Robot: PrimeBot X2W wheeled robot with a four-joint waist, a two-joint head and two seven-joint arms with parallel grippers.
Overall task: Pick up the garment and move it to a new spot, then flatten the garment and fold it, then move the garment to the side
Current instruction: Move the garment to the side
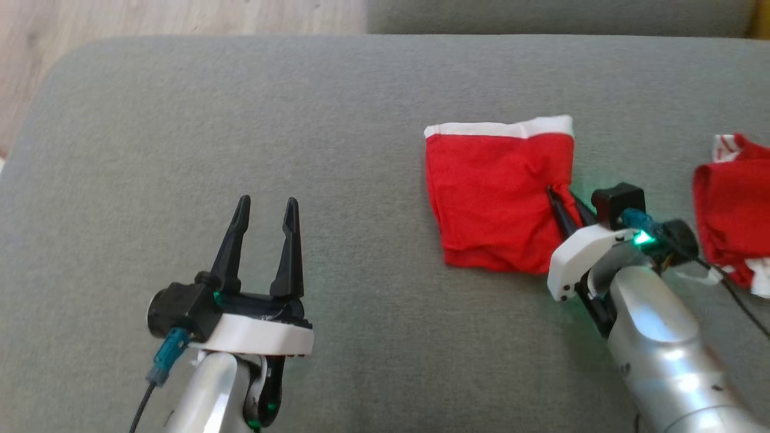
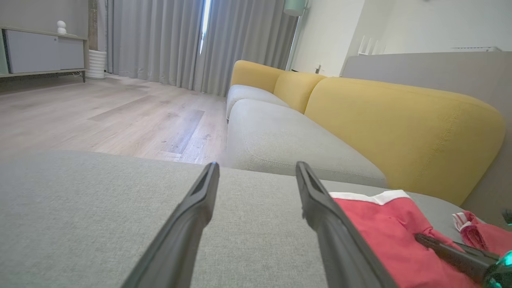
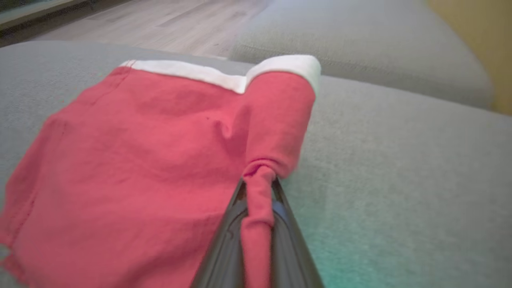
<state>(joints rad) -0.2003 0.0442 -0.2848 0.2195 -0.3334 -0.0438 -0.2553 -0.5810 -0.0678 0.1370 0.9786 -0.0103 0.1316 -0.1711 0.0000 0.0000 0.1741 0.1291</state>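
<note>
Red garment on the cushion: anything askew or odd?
Yes. The garment lies mostly flat, but its right edge is bunched into a twist pinched in the right gripper, and the white band steps up unevenly there.

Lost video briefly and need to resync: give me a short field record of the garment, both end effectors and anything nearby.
garment: red with white band, lying on grey cushion
right end effector: shut, pinching garment's right edge
left end effector: open, empty, left of garment
nearby: second red cloth, to the right
</note>
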